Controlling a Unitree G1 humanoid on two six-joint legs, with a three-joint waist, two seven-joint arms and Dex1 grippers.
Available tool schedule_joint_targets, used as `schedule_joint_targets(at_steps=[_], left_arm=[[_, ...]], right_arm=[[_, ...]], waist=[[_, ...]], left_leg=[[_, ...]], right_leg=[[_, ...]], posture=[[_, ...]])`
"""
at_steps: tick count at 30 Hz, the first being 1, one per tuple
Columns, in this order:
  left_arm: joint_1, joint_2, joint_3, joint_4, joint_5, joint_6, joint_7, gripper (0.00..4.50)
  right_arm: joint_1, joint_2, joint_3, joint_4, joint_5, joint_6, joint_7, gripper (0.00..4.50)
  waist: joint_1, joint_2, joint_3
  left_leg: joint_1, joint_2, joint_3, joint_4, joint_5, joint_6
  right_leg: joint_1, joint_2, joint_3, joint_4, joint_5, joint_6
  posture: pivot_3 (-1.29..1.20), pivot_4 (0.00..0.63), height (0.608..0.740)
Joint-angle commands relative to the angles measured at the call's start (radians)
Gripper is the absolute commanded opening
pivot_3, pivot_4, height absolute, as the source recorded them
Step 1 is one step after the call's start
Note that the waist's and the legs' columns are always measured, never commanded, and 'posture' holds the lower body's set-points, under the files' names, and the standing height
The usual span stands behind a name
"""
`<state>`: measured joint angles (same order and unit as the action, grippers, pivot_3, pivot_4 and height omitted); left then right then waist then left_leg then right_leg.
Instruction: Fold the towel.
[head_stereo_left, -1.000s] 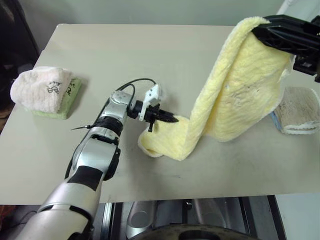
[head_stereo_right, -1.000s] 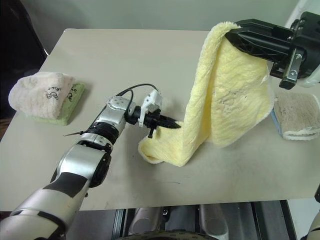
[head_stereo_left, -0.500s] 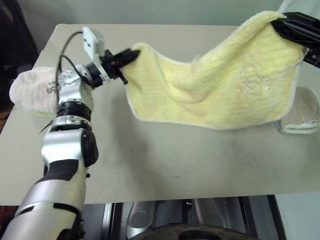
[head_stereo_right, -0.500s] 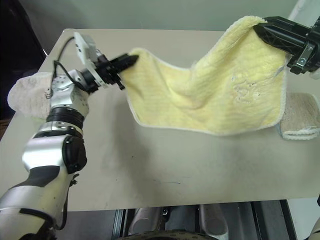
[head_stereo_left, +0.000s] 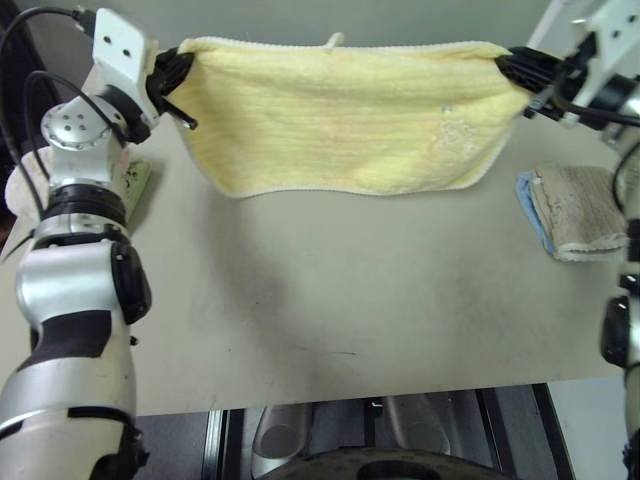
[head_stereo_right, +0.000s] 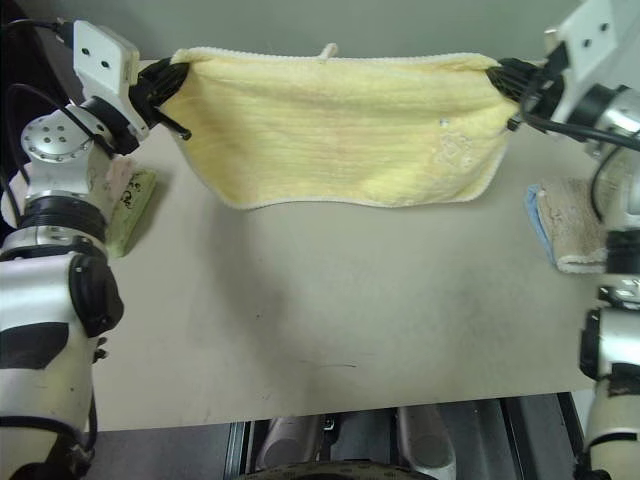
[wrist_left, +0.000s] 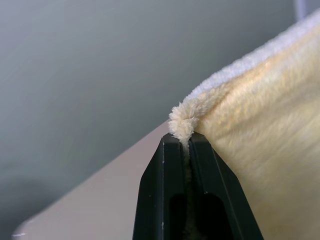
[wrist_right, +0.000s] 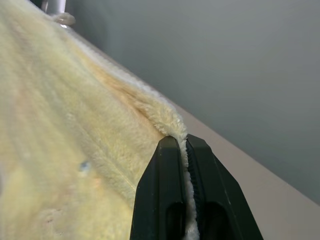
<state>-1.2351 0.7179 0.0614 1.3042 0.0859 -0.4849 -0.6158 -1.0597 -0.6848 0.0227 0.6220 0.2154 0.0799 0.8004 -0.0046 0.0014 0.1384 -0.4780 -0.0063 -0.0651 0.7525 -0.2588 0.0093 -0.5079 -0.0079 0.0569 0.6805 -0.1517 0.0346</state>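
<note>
One pale yellow towel (head_stereo_left: 345, 118) hangs spread in the air above a beige table (head_stereo_left: 330, 300), held up by two robot arms. There are two grippers, one at each top corner of the towel. Two other piles of cloth rest on the table: a pinkish folded towel (head_stereo_right: 112, 180) on a green one (head_stereo_right: 135, 205) at about nine o'clock, mostly hidden behind the left arm, and a beige towel (head_stereo_left: 582, 208) lying on a blue one (head_stereo_left: 527, 195) at about three o'clock.

The yellow towel's long axis runs side to side, from nine o'clock to three o'clock, across the far part of the table. Its top edge is pulled nearly straight and level between the grippers. The cloth drops from that edge as a flat sheet facing the camera, and its lower edge curves gently, hanging clear of the tabletop. A small white tag (head_stereo_left: 334, 40) sticks up from the top edge near its middle.

The left gripper (head_stereo_left: 178, 68), at ten o'clock, is clenched on the towel's left top corner. In the left wrist view its two black fingers (wrist_left: 165, 200) are pressed together with a tuft of fluffy cloth pinched between their tips. The right gripper (head_stereo_left: 508, 70), at two o'clock, is clenched on the right top corner. In the right wrist view its fingers (wrist_right: 162, 195) likewise close tight on the towel's edge, with the cloth spreading away from them.
</note>
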Motion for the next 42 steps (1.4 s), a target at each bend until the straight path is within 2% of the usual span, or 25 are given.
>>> schedule_joint_targets(at_steps=[1, 6, 9, 13, 17, 21, 25, 29, 34, 39, 42], left_arm=[[-0.018, 0.081, -0.038, -0.001, 0.085, -0.072, 0.086, 0.04], [0.021, 0.125, -0.022, 0.004, 0.080, -0.101, 0.048, 0.04], [0.066, 0.151, 0.001, -0.003, 0.053, -0.146, -0.022, 0.04], [0.109, 0.166, 0.068, -0.019, -0.037, -0.169, -0.175, 0.04], [0.171, 0.179, 0.105, -0.055, -0.116, -0.197, -0.384, 0.04], [0.229, 0.178, 0.151, -0.113, -0.224, -0.151, -0.603, 0.04], [0.296, 0.194, 0.160, -0.225, -0.315, 0.013, -0.821, 0.04], [0.438, 0.261, 0.108, -0.466, -0.390, 0.331, -0.992, 0.04], [0.662, 0.397, 0.036, -0.778, -0.529, 0.606, -0.999, 0.04], [0.786, 0.458, 0.039, -0.867, -0.573, 0.674, -0.999, 0.04], [0.822, 0.472, 0.042, -0.884, -0.579, 0.687, -0.999, 0.04]], right_arm=[[-0.075, 0.024, -0.034, 0.165, -0.062, -0.173, -0.068, 0.00], [-0.099, 0.062, -0.100, 0.225, -0.010, -0.211, -0.046, 0.00], [-0.067, 0.085, -0.165, 0.140, 0.080, -0.168, -0.006, 0.00], [0.051, 0.098, -0.219, -0.077, 0.193, -0.062, 0.037, 0.00], [0.252, 0.071, -0.226, -0.371, 0.279, 0.085, 0.080, 0.00], [0.439, 0.046, -0.254, -0.612, 0.366, 0.216, 0.078, 0.00], [0.584, 0.026, -0.295, -0.768, 0.423, 0.302, 0.051, 0.00], [0.710, -0.001, -0.333, -0.867, 0.455, 0.359, 0.044, 0.00], [0.917, -0.046, -0.361, -1.005, 0.475, 0.396, 0.079, 0.00], [1.064, -0.036, -0.373, -1.074, 0.488, 0.414, 0.054, 0.00], [1.121, -0.031, -0.374, -1.101, 0.485, 0.406, 0.058, 0.00]], waist=[[0.000, 0.000, 0.000], [0.002, 0.000, 0.000], [0.001, 0.000, 0.000], [0.001, -0.002, -0.001], [0.002, -0.002, -0.001], [0.002, -0.002, -0.001], [0.001, -0.002, -0.001], [-0.004, -0.002, -0.001], [-0.008, -0.002, -0.001], [-0.008, -0.002, -0.003], [-0.008, -0.002, -0.003]], left_leg=[[-0.002, 0.000, 0.000, 0.000, 0.001, -0.002], [-0.015, 0.000, 0.000, 0.000, 0.003, -0.006], [-0.022, 0.000, 0.000, 0.001, 0.003, -0.007], [-0.029, 0.001, -0.001, 0.003, 0.003, -0.008], [-0.029, 0.000, -0.001, 0.004, 0.003, -0.009], [-0.029, 0.000, -0.001, 0.010, 0.002, -0.008], [-0.028, 0.001, -0.001, 0.019, -0.002, -0.005], [-0.023, 0.001, -0.001, 0.020, -0.008, 0.005], [-0.011, 0.002, -0.001, 0.017, -0.008, 0.005], [0.009, 0.001, -0.003, 0.016, -0.011, 0.003], [0.011, 0.001, -0.005, 0.015, -0.015, 0.000]], right_leg=[[-0.003, 0.001, -0.001, 0.001, 0.000, -0.001], [-0.015, 0.000, -0.003, 0.001, 0.002, -0.002], [-0.022, 0.000, -0.003, 0.001, 0.002, -0.001], [-0.027, 0.000, -0.004, 0.002, 0.002, -0.002], [-0.026, 0.001, -0.004, 0.002, 0.002, -0.002], [-0.026, 0.000, -0.004, 0.007, 0.002, -0.002], [-0.024, 0.001, -0.004, 0.015, 0.001, -0.003], [-0.021, 0.001, -0.004, 0.017, 0.000, -0.006], [-0.010, 0.001, -0.003, 0.016, -0.004, -0.013], [0.009, 0.002, -0.001, 0.016, -0.006, -0.015], [0.010, 0.003, 0.000, 0.016, -0.013, -0.009]], posture=[[0.00, 0.150, 0.703], [0.00, 0.150, 0.703], [0.00, 0.150, 0.703], [0.00, 0.150, 0.703], [0.00, 0.150, 0.703], [0.00, 0.150, 0.703], [0.00, 0.150, 0.703], [0.00, 0.150, 0.703], [0.00, 0.150, 0.703], [0.00, 0.150, 0.703], [0.00, 0.150, 0.703]])
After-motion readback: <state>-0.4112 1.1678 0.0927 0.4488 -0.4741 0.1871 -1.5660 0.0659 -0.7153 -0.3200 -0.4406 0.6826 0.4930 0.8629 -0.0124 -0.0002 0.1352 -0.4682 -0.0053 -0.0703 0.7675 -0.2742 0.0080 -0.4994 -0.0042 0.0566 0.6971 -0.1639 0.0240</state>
